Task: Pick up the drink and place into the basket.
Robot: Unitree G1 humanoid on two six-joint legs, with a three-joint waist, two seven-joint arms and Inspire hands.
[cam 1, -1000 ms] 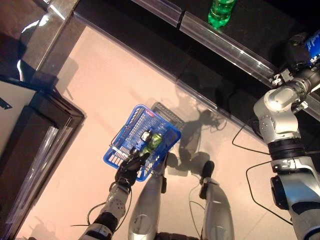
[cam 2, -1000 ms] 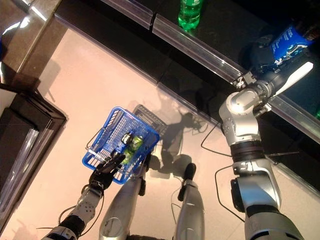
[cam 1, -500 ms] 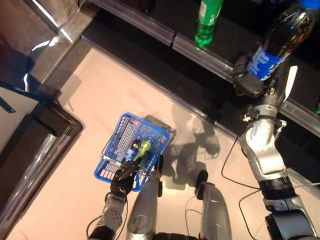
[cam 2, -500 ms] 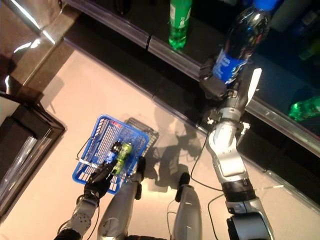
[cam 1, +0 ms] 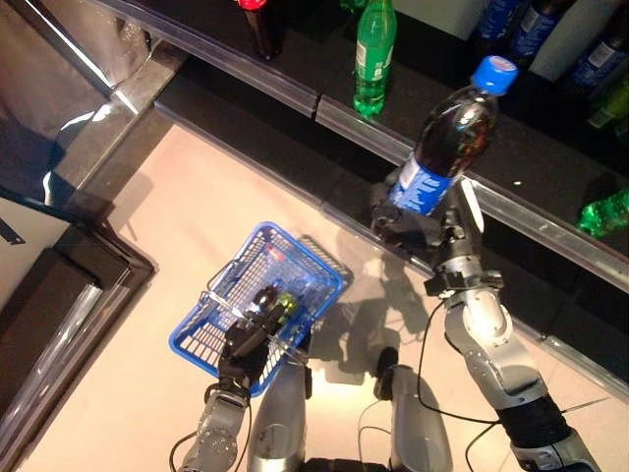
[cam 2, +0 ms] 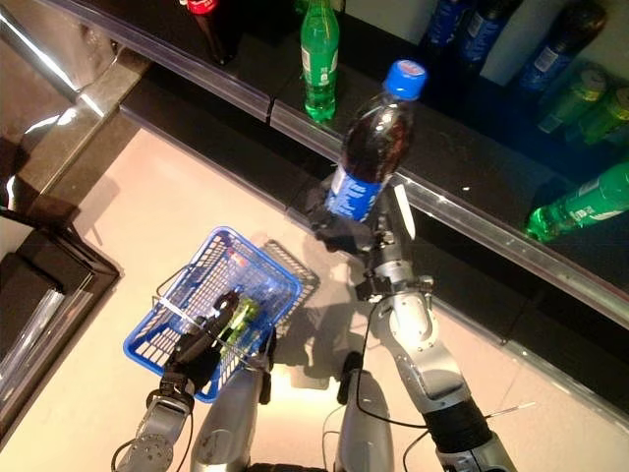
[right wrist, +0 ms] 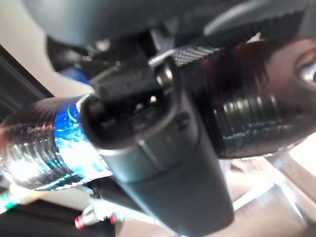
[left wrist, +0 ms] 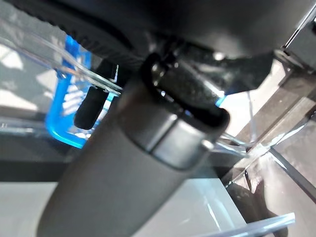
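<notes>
- The right hand [cam 1: 418, 228] has its fingers clamped round the lower body of the dark cola bottle with blue cap and label [cam 1: 444, 146], its long axis near upright, cap away from the fingers.
- The blue wire basket [cam 1: 218, 326] hangs low from the left hand [cam 1: 246, 351], fingers curled on its handle, well apart below the right hand's fingers.

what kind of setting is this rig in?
Likely a shop or mock store aisle: a dark shelf lined with drink bottles such as a green bottle, and a blue shopping basket over a pale floor.

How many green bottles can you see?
At least 5: one upright on the shelf, one lying at its right, blurry ones behind, one in the basket. More may be hidden.
</notes>
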